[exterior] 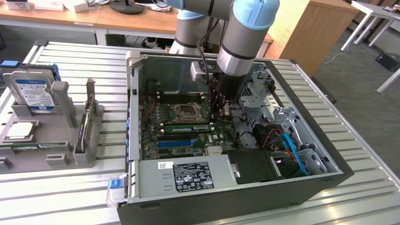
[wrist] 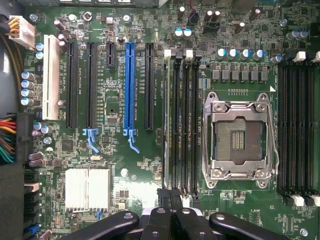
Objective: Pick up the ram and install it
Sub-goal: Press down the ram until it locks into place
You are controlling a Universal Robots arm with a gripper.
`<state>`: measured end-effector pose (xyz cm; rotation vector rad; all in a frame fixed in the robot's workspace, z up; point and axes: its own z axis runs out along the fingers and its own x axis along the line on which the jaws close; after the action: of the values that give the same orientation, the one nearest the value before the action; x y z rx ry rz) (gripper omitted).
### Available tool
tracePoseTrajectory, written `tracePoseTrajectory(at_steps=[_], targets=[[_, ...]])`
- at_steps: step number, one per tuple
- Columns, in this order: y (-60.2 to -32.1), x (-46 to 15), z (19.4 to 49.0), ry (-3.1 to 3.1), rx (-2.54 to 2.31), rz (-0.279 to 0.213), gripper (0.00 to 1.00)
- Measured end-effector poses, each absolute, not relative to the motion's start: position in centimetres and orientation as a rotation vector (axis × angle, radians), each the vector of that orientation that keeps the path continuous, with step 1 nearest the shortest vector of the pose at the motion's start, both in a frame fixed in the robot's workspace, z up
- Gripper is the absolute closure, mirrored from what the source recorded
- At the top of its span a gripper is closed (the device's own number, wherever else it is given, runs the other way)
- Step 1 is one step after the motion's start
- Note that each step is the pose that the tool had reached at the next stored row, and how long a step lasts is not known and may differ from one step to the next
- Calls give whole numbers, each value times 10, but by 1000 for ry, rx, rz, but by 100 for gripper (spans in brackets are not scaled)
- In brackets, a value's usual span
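**Jaws closed at the ram, down inside the open computer case**

Down in the computer case [exterior: 134,108] on the slatted table [exterior: 362,140], the arm [exterior: 240,42] reaches to the motherboard [wrist: 150,170] with its jaws together. The ram [exterior: 185,127] stands on edge in the bank of memory slots [wrist: 181,120] just beside the empty CPU socket [wrist: 239,134], green with a white label strip on its face. The jaws sit at the end of that stick. I cannot tell whether they pinch its top edge or only press on it.

The stick should handle as a light, stiff and thin board. It is likely fragile where the chips and the contact edge are, and it would not take bending well. The safest hold is probably across its two flat faces near the top edge, or at the short ends, clear of the contacts. Seating it likely calls for a straight push, square to the slot.

By count:
- One ram in the case.
- One CPU socket.
- Four memory slots in the bank by the socket, with a second bank [wrist: 299,125] on the socket's other side.
- One blue expansion slot [wrist: 130,85] among several black ones.
- One white slot [wrist: 50,75].
- One silver heatsink [wrist: 87,189].
- One hard drive [exterior: 33,91] with a blue label, upright in the grey fixture [exterior: 56,159], well apart at the exterior view's left.
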<state>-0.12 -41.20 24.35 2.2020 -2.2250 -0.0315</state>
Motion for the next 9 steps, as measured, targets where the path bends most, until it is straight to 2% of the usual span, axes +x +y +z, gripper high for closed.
tracePoseTrajectory(at_steps=[9], targets=[[-412,-1,238,-2225,2202,-32,89]])
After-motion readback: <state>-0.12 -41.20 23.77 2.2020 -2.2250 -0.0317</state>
